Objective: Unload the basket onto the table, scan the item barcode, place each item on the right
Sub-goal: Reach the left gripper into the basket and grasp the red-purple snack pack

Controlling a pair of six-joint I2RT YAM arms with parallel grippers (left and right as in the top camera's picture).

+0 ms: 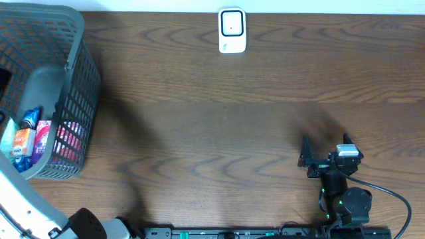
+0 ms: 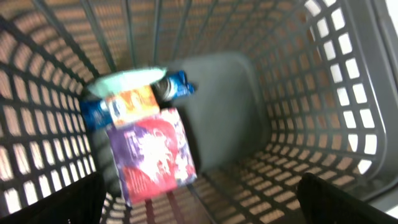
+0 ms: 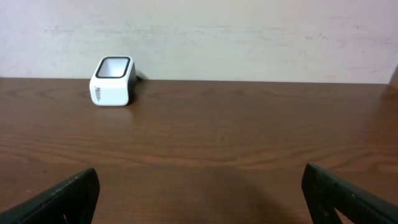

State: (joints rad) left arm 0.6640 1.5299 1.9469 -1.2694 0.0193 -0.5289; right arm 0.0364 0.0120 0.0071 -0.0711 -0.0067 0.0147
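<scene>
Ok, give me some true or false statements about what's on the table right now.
1. The white scanner stands near the far edge of the table. True.
2. The basket is empty. False: it holds a purple box, an orange pack and more.
3. The basket sits on the robot's right. False: it is on the left.
4. The right arm has its jaws open, gripping nothing. True.

A purple box [image 2: 152,155] lies in the grey basket [image 2: 311,93], touching an orange packet [image 2: 130,102] over a blue packet [image 2: 93,113]; the left gripper [image 2: 199,202] is spread wide.
</scene>
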